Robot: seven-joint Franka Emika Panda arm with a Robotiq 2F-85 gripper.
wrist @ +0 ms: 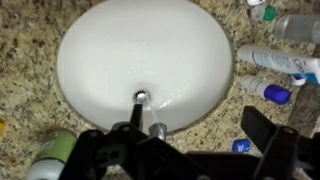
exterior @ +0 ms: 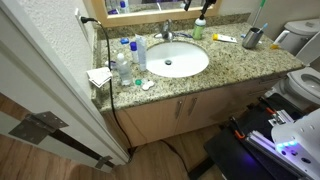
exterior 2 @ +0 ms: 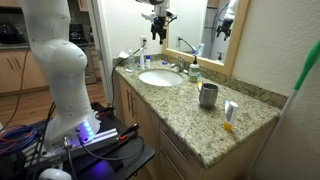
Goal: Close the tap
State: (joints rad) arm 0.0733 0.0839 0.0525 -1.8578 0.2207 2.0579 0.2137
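The tap is a small chrome faucet at the near rim of the white oval basin in the wrist view, with its handle just behind the spout. A thin stream of water runs from the spout into the basin. The tap also shows in both exterior views at the back of the basin. My gripper hangs open and empty well above the tap, with its dark fingers on either side of the handle in the wrist view.
Bottles, one with a blue cap, lie beside the basin on the granite counter. A green soap bottle stands by the tap. A metal cup, the mirror and a toilet are nearby.
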